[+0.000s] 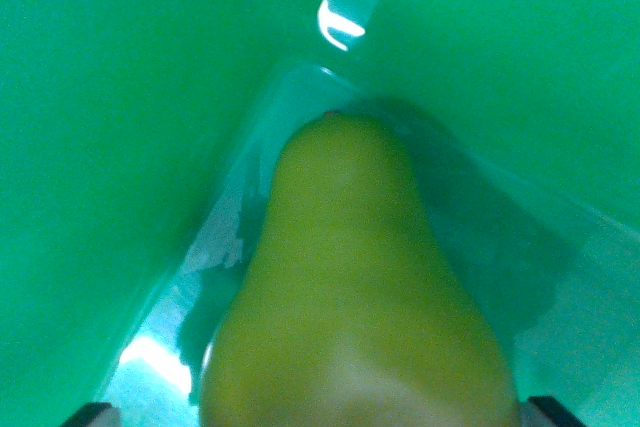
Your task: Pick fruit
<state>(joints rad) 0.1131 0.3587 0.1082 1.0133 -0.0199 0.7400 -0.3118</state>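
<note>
A yellow-green pear (pixel 350 287) fills the lower middle of the wrist view, its narrow end pointing away from the camera. It lies inside a green plastic bin (pixel 110 127), on the bin's floor, and casts a dark shadow around itself. My gripper (pixel 320 413) straddles the wide end of the pear. Only the dark fingertips (pixel 90 414) show, in the two bottom corners. The one at the wrist view's left stands clear of the pear, while the one at the right is at the fruit's edge. The jaws look open around the fruit.
Green bin walls rise steeply on both sides and close in at the far end. Bright glare spots (pixel 342 22) sit on the far wall and on the floor at the wrist view's lower left. The bin's floor (pixel 490 237) widens from the far corner towards the camera.
</note>
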